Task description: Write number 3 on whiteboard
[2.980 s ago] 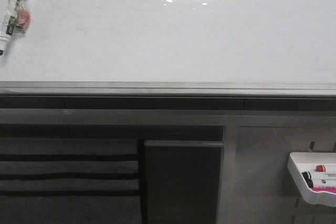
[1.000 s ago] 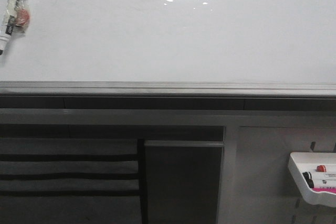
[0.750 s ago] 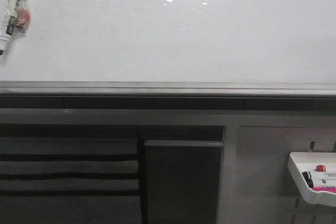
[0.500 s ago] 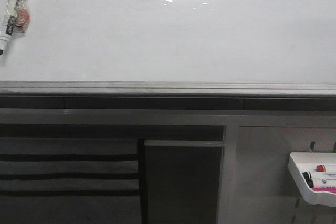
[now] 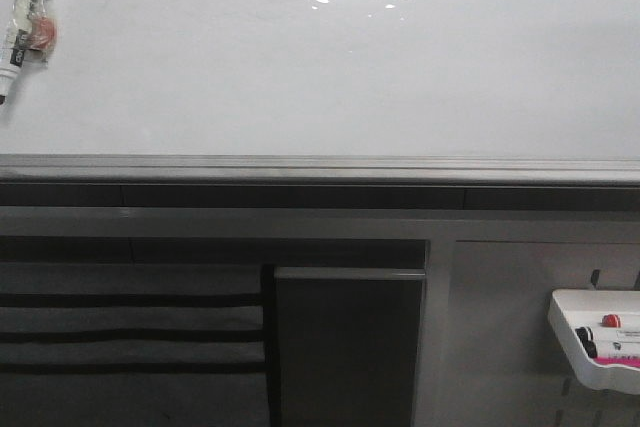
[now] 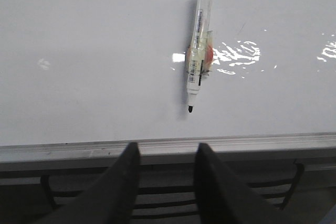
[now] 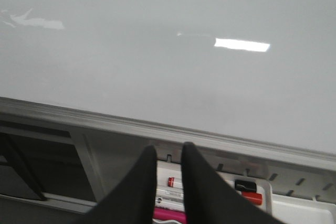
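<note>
The whiteboard (image 5: 300, 67) is glossy white with a grey edge strip, and no number 3 shows on it. A white marker (image 5: 22, 22) with a black tip and tape round its barrel lies on the board at the far left. In the left wrist view the marker (image 6: 198, 45) lies on the whiteboard (image 6: 94, 51), beyond my left gripper (image 6: 165, 153), which is open and empty over the board's edge strip. My right gripper (image 7: 167, 153) is narrowly open and empty, near the edge of the whiteboard (image 7: 157, 51). Neither gripper shows in the front view.
A small white tray (image 5: 600, 342) with red and black capped markers hangs below the board at the right. It also shows in the right wrist view (image 7: 294, 208), just beyond the right fingers. Dark panels and slats (image 5: 130, 317) sit under the board's edge.
</note>
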